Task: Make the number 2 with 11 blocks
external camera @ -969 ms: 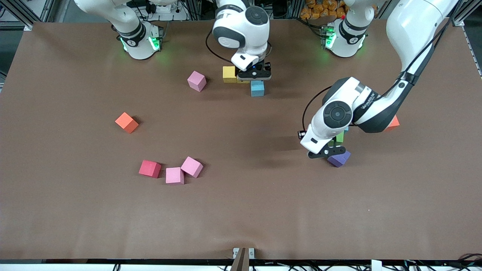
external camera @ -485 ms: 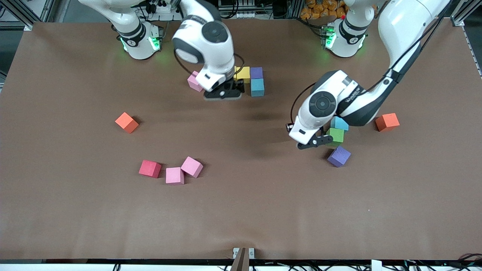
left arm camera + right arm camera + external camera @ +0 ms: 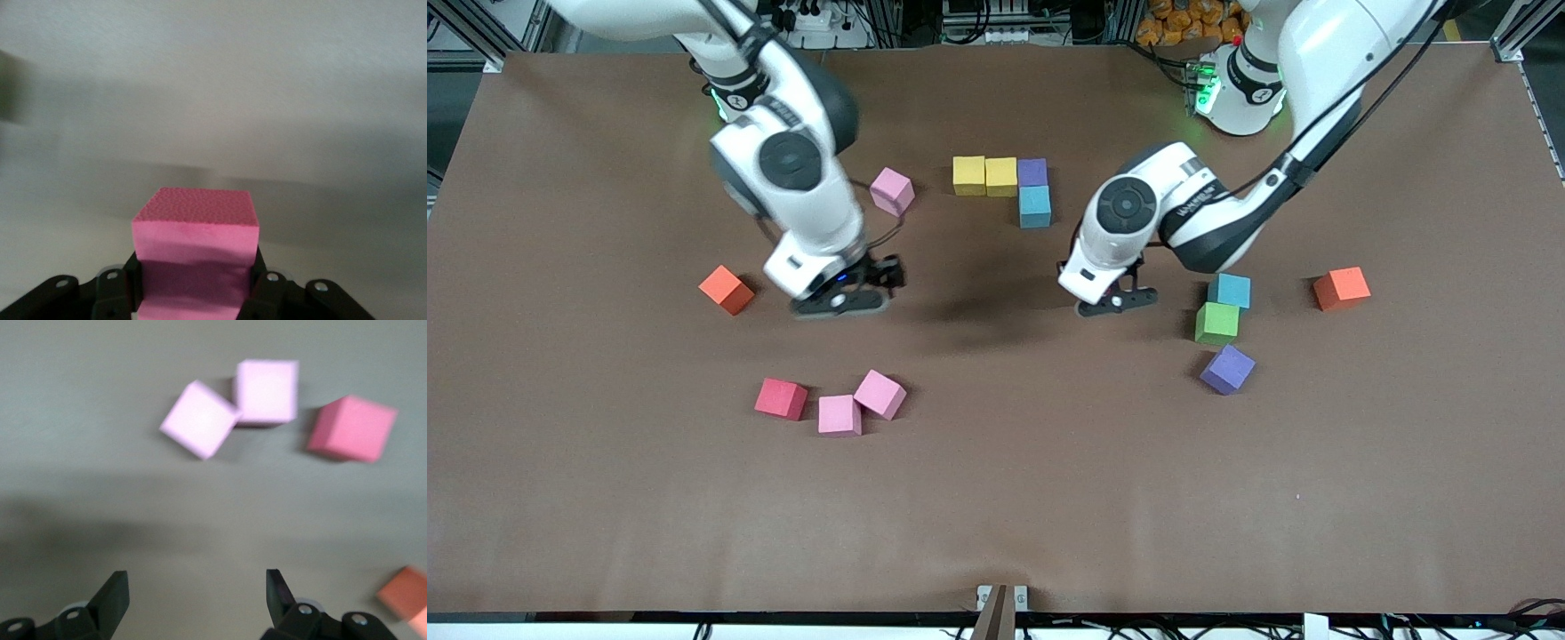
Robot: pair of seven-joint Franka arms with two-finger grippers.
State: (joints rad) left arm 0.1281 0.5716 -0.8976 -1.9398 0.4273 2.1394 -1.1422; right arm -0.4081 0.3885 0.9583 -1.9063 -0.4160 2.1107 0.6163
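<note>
Left gripper [image 3: 197,293] over table middle, fingers pinching pink cube [image 3: 195,250] for digit; right gripper [image 3: 193,600] fingers spread over bare table.

Pretty sure we're in a robotics lab here. We've got two white arms bolted along one edge of a brown-covered table [image 3: 996,498], aluminium frame rails [image 3: 480,31] at its corners, and cables and power strips [image 3: 818,18] just past that edge.

The left pincer [image 3: 1110,303] grips a pink cube [image 3: 195,250] above the table while the right pincer [image 3: 845,298] hangs open.
</note>
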